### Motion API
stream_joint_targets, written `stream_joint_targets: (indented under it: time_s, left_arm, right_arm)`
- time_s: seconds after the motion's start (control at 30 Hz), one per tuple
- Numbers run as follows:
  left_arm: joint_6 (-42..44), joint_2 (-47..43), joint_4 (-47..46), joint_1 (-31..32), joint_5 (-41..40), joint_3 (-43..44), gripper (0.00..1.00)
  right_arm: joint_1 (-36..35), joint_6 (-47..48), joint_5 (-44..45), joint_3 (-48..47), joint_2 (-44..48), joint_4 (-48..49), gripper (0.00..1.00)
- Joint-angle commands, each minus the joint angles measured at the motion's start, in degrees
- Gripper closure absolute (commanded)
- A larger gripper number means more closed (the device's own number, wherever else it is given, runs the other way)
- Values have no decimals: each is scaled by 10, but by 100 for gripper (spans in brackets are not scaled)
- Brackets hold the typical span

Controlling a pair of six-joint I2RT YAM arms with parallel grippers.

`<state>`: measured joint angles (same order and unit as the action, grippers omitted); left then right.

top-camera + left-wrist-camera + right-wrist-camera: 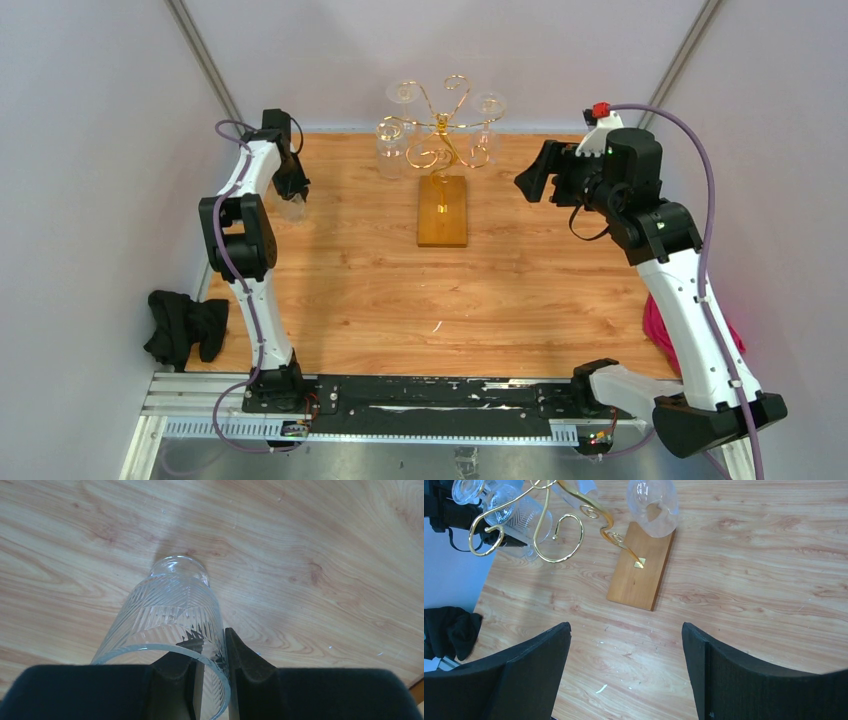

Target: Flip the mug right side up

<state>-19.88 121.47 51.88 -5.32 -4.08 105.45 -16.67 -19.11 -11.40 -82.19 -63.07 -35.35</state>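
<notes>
Currently, the glass mug (172,605) is held by the left claw (214,647) at the far left of the table (400,300). Its rim is pinched between the two fingers (245,655), one set inside the wall and one outside. The open mouth is turned up toward the wrist and the base is pointed down at the wood; whether the base is touching the surface cannot be told. The right claw (625,630) is spread wide with nothing held. It is raised over the far right of the table and aimed toward the gold wire stand (441,128), on which other glasses (390,140) are hung. A black cloth (183,325) is seen beyond the left edge.
</notes>
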Motion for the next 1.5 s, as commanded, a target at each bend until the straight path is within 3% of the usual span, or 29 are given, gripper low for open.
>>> stream_joint_targets:
  time_s: [0.0, 0.13, 0.27, 0.4, 0.87, 1.03, 1.1, 1.3, 1.47]
  left_arm:
    - [9, 10, -5, -1, -2, 1, 100]
    - [11, 5, -5, -1, -7, 0, 98]
    - [11, -15, -3, -1, -9, -8, 74]
    - [9, -59, 5, -1, -23, -20, 62]
    - [1, -194, 28, -1, -16, 18, 60]
    - [-18, -284, 18, 7, 72, 53, 59]
    - [-45, -328, -21, 14, 141, 30, 59]
    - [-259, -447, -343, 32, 360, -158, 52]
    - [-317, -446, -428, 80, 381, -192, 50]
  right_arm:
    - [10, -8, -14, 10, 1, 11, 13]
    - [10, -11, -21, 13, -2, 15, 13]
    - [11, -12, -34, 18, -4, 21, 14]
    - [11, -13, -55, 20, -5, 33, 17]
    - [11, -25, -68, 31, 0, 46, 16]
    - [11, -29, -71, 38, 1, 51, 16]
    - [11, -31, -71, 40, 3, 55, 16]
    - [11, -32, -99, 28, -2, 67, 17]
    - [11, -38, -136, 0, -13, 78, 24]
